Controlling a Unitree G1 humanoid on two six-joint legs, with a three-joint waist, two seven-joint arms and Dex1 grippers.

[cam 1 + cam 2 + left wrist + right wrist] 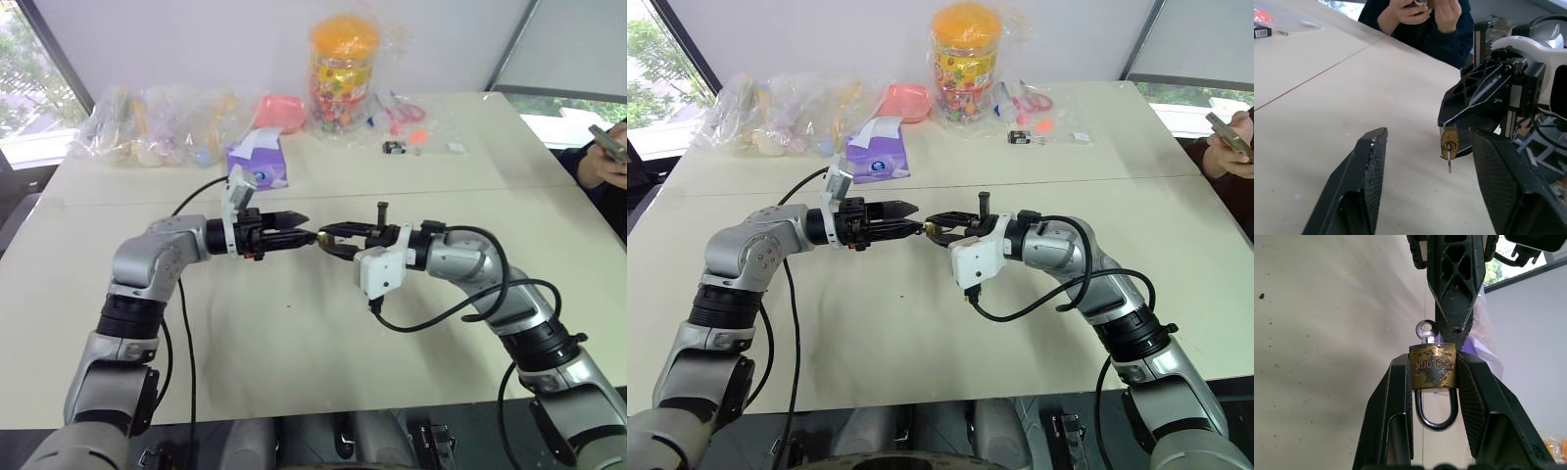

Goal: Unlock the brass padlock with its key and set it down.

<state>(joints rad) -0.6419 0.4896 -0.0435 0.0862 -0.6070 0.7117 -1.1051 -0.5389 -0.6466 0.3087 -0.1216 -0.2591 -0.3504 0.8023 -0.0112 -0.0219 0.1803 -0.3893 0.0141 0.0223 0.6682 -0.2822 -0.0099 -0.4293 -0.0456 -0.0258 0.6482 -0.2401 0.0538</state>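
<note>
So the two arms meet nose to nose above the middle of the tabletop [294, 333]. The right end effector [1434, 369] is clenched on the brass padlock [1433, 371], one finger pressed to each side of the body, with the silver shackle looping back between the fingers toward the wrist. The shackle looks seated in the body, as far as I can tell. The key [1426, 330] is sitting in the keyhole, its round bow sticking out of the end that faces the other arm.

The left end effector [1425, 186] is released: its fingers stand apart, and in its own wrist view the padlock and key hang in the gap between them without either finger touching. In the right wrist view one of its fingers is just beside the key's bow, and I can't tell if it's touching there.

Padlock is up in the air, well off the tabletop.

Along the far edge there's a candy jar [344, 73], a purple packet [258, 162], some clear bags [147, 122] and a small black-and-white item [394, 148]. A person [1425, 24] sits at the right side holding something in both hands.
</note>
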